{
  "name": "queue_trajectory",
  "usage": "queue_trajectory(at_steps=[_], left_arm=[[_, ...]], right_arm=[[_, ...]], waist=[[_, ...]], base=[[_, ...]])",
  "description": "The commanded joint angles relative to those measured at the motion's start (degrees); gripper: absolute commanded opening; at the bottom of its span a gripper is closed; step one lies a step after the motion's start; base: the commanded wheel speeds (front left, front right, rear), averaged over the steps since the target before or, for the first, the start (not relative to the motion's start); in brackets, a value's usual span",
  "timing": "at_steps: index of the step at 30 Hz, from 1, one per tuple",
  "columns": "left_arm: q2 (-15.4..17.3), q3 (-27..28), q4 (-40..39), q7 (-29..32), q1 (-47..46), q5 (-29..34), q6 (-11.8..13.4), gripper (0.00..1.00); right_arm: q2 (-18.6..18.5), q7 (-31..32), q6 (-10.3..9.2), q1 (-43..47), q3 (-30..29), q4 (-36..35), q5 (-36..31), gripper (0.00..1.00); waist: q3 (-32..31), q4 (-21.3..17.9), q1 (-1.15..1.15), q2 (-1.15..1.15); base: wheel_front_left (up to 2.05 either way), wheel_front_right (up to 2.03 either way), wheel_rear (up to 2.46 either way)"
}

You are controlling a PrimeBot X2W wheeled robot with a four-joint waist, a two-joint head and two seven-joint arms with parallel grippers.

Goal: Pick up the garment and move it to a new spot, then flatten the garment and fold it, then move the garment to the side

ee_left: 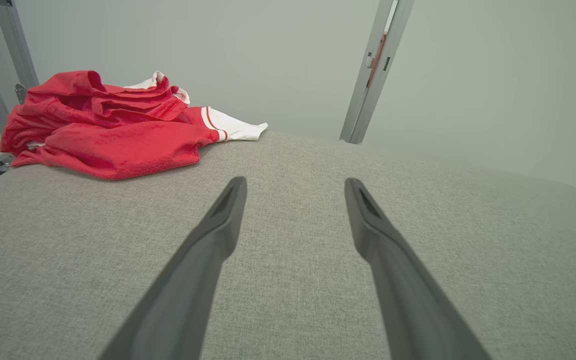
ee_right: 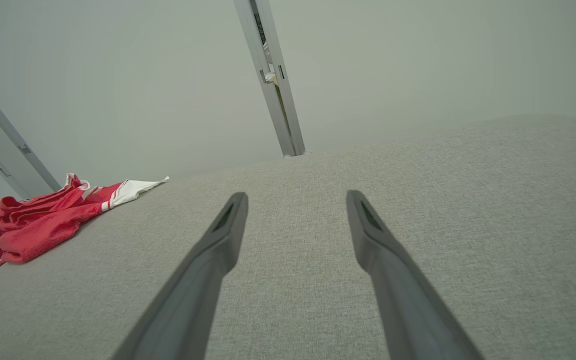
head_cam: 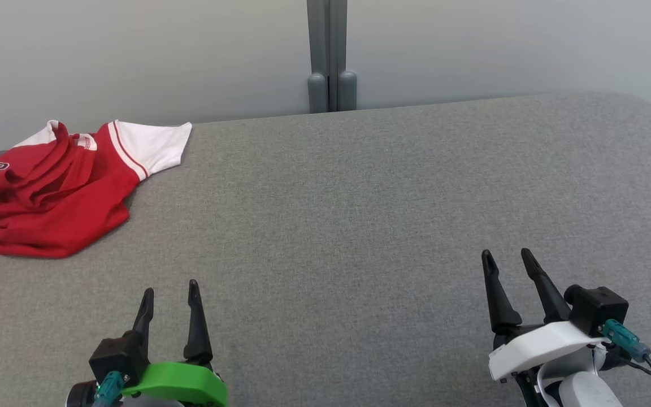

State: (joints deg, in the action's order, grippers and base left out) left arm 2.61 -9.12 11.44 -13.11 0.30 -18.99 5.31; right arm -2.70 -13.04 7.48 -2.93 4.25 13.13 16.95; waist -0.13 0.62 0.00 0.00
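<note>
- Head view: grey padded surface (head_cam: 359,198) spans the scene, with a pale wall (head_cam: 133,56) behind.
- Red-and-white garment (head_cam: 48,198) lies crumpled at the far left edge, untouched.
- Right gripper (head_cam: 506,253), near right: fingers apart, holding nothing, over bare surface.
- Left gripper (head_cam: 170,287), near left: fingers apart, empty, well short of the garment.

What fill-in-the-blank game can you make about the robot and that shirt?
The crumpled garment is mostly ____ with a white sleeve.
It lies at the far ____ corner of the gray surface.
The left gripper and the right gripper both stand ____, holding nothing.
Missing words: red; left; open.
</note>
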Motion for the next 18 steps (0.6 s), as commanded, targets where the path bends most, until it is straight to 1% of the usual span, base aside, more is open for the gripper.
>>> queue_trajectory(at_steps=[1, 18], left_arm=[[0.4, 0.0, 0.0, -0.5, 0.2, 1.2, 0.4, 1.00], [0.5, 0.3, 1.3, -2.2, 0.6, 6.7, 0.8, 1.00]], right_arm=[[-0.2, -0.6, 0.02, -0.6, 0.1, 0.2, -1.3, 1.00], [-0.3, -2.3, 0.01, -1.0, 0.1, 1.0, -8.4, 1.00]], waist=[[0.0, 0.0, 0.00, 0.00], [-0.3, 0.2, 0.00, 0.00]], base=[[0.00, 0.00, 0.00], [0.00, 0.00, 0.00]])
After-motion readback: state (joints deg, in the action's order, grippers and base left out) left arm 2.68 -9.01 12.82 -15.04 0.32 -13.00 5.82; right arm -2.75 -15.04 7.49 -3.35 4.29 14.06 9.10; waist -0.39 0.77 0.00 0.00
